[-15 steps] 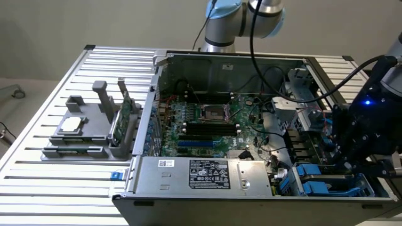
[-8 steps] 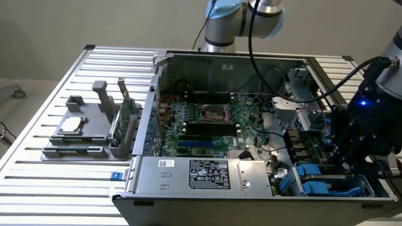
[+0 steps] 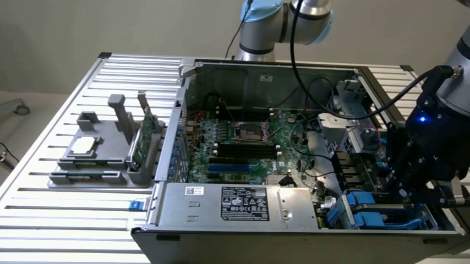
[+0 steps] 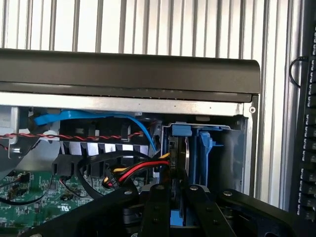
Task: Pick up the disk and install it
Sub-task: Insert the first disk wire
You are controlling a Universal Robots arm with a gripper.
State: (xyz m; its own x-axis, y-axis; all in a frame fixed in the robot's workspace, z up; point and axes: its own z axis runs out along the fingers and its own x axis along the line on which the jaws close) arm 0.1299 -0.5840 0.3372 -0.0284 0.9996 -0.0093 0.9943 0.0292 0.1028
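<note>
An open grey metal desktop computer case [image 3: 309, 220] lies on its side on a ribbed aluminium worktop [image 3: 66, 220], its green motherboard [image 3: 242, 143] exposed, as the robot arm's black claw [image 3: 420, 184] reaches down into the drive-bay corner at the near end of the case on the exterior view's right. The wrist view shows the claw [image 4: 173, 197] with its two black fingers [image 4: 157, 207] drawn close together around the upper edge of the disk [image 4: 178, 153], a flat dark drive with a metallic edge standing on edge in a blue plastic carrier frame, so the claw is gripping the disk. The disk sits upright within the blue plastic drive bay [image 4: 202, 148], just beside a bundle of red, yellow and black power wires [image 4: 136, 173] and a blue flat data cable [image 4: 89, 117] that curves across toward it. In the exterior view, blue plastic bay rails [image 3: 375, 212] show beneath the claw near the case's front wall. On the exterior view's left, right beside the case, a grey plastic parts holder [image 3: 110, 148] stands on the worktop, carrying a small square silver processor chip [image 3: 83, 144] and a thin green circuit card [image 3: 140, 137] standing on edge. A silver box-shaped power supply with a black label [image 3: 235, 204] occupies the near side of the case.
</note>
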